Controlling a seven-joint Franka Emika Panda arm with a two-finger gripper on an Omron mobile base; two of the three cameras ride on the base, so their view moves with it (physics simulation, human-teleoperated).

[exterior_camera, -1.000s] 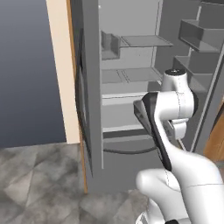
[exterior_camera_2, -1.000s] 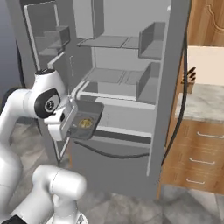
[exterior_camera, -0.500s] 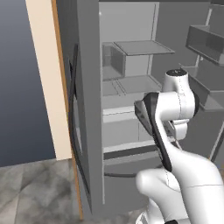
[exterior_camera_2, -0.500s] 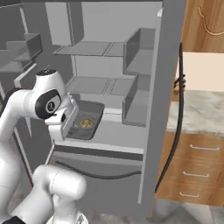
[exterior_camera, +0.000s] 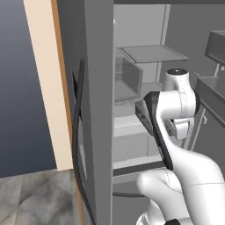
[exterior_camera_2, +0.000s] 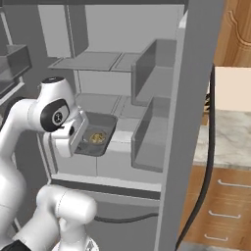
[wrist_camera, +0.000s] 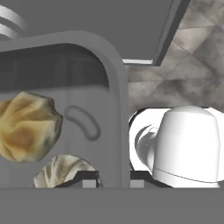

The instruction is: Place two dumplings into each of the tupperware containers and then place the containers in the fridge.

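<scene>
Gripper (wrist_camera: 113,180), w/ two small dark finger tips, sits clamped on the rim wall of a translucent grey, round-cornered plastic tupperware container (wrist_camera: 114,92): in the hand view one tip is just inside the wall, the other just outside, jaws narrow w/ the wall between them. Inside the box, right next to the inner tip, lies a pale tan dumpling (wrist_camera: 65,171), partly cut off at the bottom; a second, more golden-brown crumpled dumpling (wrist_camera: 27,127) sits just beyond it, the two nearly touching. Past the rim, grey marbled floor (wrist_camera: 192,65) shows further down.

From the right base view the container (exterior_camera_2: 101,128) is carried roughly level in front of the hand, approx. at the height of the fridge's middle shelf, w/ the dumplings (exterior_camera_2: 96,138) as a small yellowish spot on its bottom. Whether the box already rests on the shelf or hangs just above it can't be told from this angle. Behind it stands the tall grey steel fridge (exterior_camera_2: 196,88), open, w/ pale grey shelves and upright bins inside. A black door handle runs down its right side. Beyond that, wooden drawers (exterior_camera_2: 225,196) under a pale marbled countertop (exterior_camera_2: 223,132).

Left base view: fridge (exterior_camera: 99,88) side wall up close, white arm blocking the container; tan wall strip (exterior_camera: 46,83) further left.
</scene>
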